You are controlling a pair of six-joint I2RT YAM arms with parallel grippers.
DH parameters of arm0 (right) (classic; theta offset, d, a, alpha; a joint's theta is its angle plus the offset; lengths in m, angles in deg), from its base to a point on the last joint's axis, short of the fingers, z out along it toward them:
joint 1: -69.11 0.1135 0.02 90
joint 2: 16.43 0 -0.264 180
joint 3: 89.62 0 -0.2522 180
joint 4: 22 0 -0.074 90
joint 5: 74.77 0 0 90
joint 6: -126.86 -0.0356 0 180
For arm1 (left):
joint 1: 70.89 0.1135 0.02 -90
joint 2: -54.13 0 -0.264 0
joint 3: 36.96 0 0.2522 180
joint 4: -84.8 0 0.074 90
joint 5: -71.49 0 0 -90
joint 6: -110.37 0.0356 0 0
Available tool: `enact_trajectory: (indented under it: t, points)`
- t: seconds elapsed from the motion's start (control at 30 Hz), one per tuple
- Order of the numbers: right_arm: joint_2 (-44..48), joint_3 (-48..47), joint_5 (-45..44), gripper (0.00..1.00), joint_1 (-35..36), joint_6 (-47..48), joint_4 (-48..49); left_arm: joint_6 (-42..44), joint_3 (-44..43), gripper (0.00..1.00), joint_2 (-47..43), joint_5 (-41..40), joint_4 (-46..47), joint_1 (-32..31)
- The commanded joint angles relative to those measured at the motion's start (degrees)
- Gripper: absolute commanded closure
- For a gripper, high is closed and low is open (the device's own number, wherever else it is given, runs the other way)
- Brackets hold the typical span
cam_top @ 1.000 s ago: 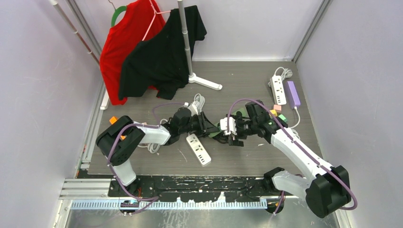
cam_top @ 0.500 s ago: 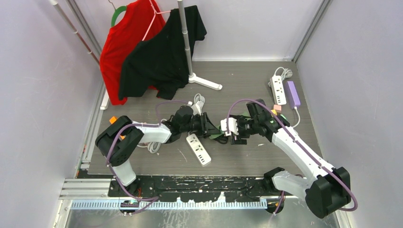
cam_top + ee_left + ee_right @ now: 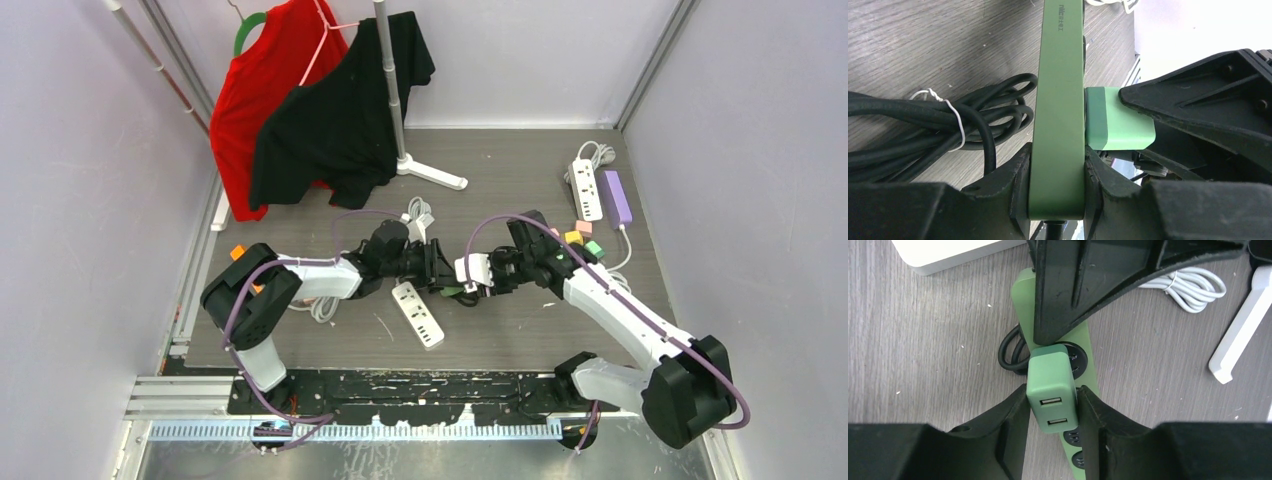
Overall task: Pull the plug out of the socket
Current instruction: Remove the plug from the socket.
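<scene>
Because the plug (image 3: pixel 1050 375) must come out without dragging the green power strip (image 3: pixel 1058 90) along, the left tool (image 3: pixel 1057 170) is clamped across the strip while the right tool (image 3: pixel 1052 407) pinches the plug's sides. The plug, a small pale-green block with two USB ports, sits seated in the strip near the middle of the desk (image 3: pixel 500 340).

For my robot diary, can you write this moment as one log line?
left end effector: clamping green power strip | right end effector: closed on green plug | state: not yet pulled out
</scene>
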Motion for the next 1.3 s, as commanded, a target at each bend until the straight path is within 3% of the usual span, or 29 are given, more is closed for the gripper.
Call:
enact_trajectory:
  t: [0.0,0.13,0.33,0.57,0.9,1.07,1.27]
  points:
    - [0.0,1.6,-2.9,0.60,2.3,2.6,3.4,0.6,-1.9,1.00,-0.8,3.7,-1.7,-0.1]
    - [-0.3,2.4,-3.7,0.69,3.6,3.6,3.7,1.0,-2.2,1.00,-0.6,4.8,-1.8,0.0]
    - [-0.9,0.6,-1.6,0.99,4.0,3.6,0.0,1.2,-1.9,1.00,0.1,5.7,-1.8,0.7]
    - [2.4,-0.2,1.7,0.99,-3.0,5.7,-5.3,1.1,1.0,1.00,0.7,7.3,0.8,3.6]
    - [2.5,-1.1,4.9,0.99,-3.2,6.6,-9.3,1.7,1.3,1.00,5.8,9.1,2.4,4.5]
    - [-0.1,-1.5,3.0,0.99,5.6,-2.1,-3.4,1.2,-0.3,1.00,7.2,9.0,1.9,4.2]
    - [-2.0,-3.6,2.7,0.99,5.5,-5.1,-2.2,2.1,-1.6,1.00,6.7,8.5,-0.3,3.7]
